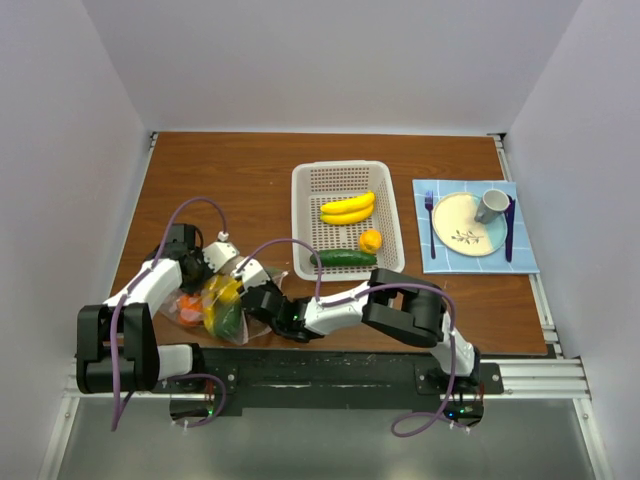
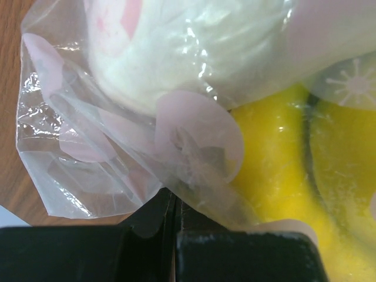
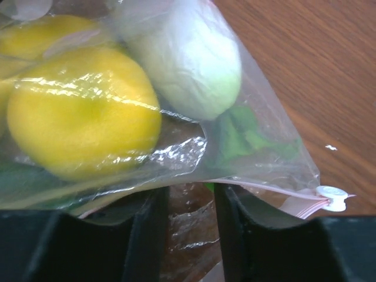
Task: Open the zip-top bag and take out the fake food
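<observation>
Lying at about 8 o'clock on the wooden surface [image 1: 220, 180] in the overhead view, the zip-top bag [image 1: 213, 308] sat between the two arms. Some of the fake food [image 1: 222, 293] showed through it as yellow, green and orange lumps.

The left hand [image 2: 175, 205] was at the bag's 11 o'clock side. Its black fingers [image 2: 235, 255] were pressed together with only a thin slit between them, and a fold of the dotted film was pinched in that slit. Behind the film, a white oval [image 2: 194, 47] lay at 12 o'clock of that view and a yellow piece [image 2: 276, 164] at 3 o'clock.

The right hand [image 3: 189, 202] was at the bag's 3 o'clock side. Its fingers [image 3: 252, 241] stood a narrow gap apart, with crinkled film lying loosely in the gap. Beyond them, inside the bag, were a lemon [image 3: 82, 111], the white oval and a green leafy piece [image 3: 241, 138]. The pink zip strip [image 3: 282, 192] ran to its white slider [image 3: 332, 198] at 4 o'clock of that view.

At 1 o'clock from the bag stood a white basket [image 1: 300, 215]. It held two bananas [image 1: 347, 208], an orange round fruit [image 1: 370, 240] and a cucumber [image 1: 344, 258]. At the basket's 3 o'clock, a blue placemat [image 1: 520, 262] carried a plate [image 1: 455, 205], a grey mug [image 1: 492, 205], a fork [image 1: 430, 220] and a knife [image 1: 510, 230].
</observation>
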`<action>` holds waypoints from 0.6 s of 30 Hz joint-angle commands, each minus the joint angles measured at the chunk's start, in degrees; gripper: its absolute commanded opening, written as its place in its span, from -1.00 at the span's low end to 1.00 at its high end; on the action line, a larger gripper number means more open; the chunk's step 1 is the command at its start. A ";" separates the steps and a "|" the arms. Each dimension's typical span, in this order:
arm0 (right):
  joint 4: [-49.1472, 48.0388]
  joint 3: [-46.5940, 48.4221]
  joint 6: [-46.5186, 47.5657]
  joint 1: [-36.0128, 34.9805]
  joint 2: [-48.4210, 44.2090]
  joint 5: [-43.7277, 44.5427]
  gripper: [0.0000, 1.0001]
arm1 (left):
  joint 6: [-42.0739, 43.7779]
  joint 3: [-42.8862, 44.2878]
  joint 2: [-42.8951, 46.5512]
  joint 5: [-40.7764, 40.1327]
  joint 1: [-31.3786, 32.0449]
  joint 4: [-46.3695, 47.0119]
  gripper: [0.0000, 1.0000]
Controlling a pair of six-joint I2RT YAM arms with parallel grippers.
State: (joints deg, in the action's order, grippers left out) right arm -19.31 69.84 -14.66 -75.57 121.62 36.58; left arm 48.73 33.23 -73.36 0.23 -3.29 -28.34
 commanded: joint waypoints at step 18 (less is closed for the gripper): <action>-2.93 -16.39 -8.72 -3.26 -18.77 -5.11 -1.00 | -3.29 -0.28 -3.36 1.27 0.13 -0.49 -1.00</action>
State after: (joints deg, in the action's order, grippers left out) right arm -20.18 57.91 -18.63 -77.21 110.30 33.56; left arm 48.12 33.45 -74.02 -0.32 -3.29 -27.64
